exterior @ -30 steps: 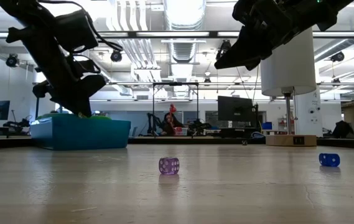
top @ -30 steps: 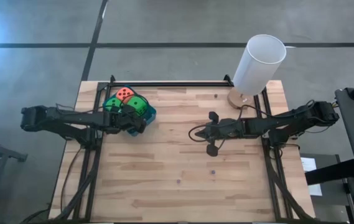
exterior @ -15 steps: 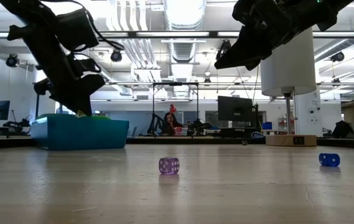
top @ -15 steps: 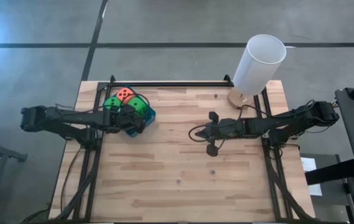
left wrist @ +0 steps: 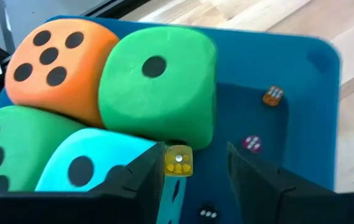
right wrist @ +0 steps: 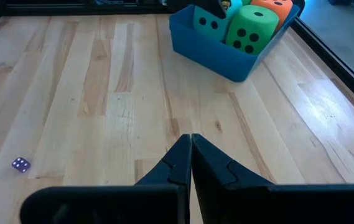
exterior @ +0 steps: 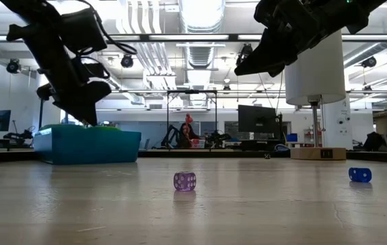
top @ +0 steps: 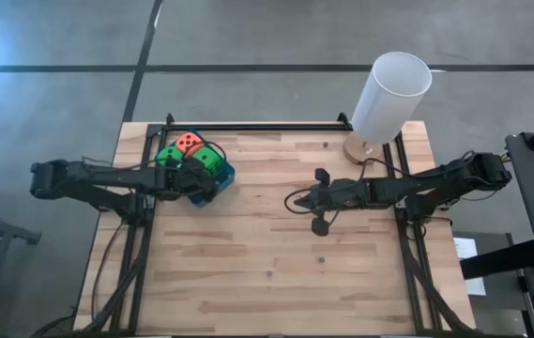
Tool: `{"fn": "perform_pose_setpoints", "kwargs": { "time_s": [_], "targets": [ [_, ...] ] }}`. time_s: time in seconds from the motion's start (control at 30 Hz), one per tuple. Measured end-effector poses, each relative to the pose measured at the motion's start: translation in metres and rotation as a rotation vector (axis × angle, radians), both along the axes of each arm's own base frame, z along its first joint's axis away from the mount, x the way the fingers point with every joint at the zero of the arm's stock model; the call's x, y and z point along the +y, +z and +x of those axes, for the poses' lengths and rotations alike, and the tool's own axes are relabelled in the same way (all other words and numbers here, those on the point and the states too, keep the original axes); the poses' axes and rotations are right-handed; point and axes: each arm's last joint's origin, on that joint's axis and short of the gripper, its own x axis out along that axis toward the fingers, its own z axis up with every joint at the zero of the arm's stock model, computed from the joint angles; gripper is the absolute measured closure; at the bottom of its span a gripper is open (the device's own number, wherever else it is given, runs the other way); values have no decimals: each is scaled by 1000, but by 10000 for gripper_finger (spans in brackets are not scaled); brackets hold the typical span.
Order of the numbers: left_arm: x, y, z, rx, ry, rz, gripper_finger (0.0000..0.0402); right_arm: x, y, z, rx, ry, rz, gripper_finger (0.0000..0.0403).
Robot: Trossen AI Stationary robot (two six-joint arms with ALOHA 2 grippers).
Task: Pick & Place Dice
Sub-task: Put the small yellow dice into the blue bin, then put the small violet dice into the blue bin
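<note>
A yellow die (left wrist: 178, 160) sits right between the left gripper's (left wrist: 195, 159) fingers, just beside one of them and clear of the other. The jaws are spread wider than the die, so nothing is pinched, and I cannot tell whether it is resting on something or in mid-air. It is over the blue tray (left wrist: 313, 74), which stands near the table's (top: 248, 253) back left corner. The tray is mostly filled by four big foam cubes: an orange cube (left wrist: 52, 62), a green cube (left wrist: 158, 87), a second green cube (left wrist: 2, 149) and a teal cube (left wrist: 83, 168). In the bare strip of tray floor beside them lie an orange die (left wrist: 272, 95), a purple die (left wrist: 251, 144) and a dark die (left wrist: 208, 213). So I would say the job is well along, with several small dice already in the tray and the yellow one at the point of delivery. Not finished, though: a second purple die (exterior: 184, 181) lies out on the open middle of the table, and a blue die (exterior: 360, 175) lies nearer the right edge, both well apart from the tray. The right gripper (right wrist: 191, 146) hangs above the middle of the table, fingers pressed together and holding nothing.
</note>
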Motion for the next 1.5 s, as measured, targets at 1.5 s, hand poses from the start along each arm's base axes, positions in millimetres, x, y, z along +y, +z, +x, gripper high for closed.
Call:
{"fn": "perform_pose_setpoints", "kwargs": {
  "time_s": [1.5],
  "targets": [
    [-2, 12, 4, 40, -67, -32, 225, 0, 0, 0, 1, 2, -4, 394]
  ]
}}
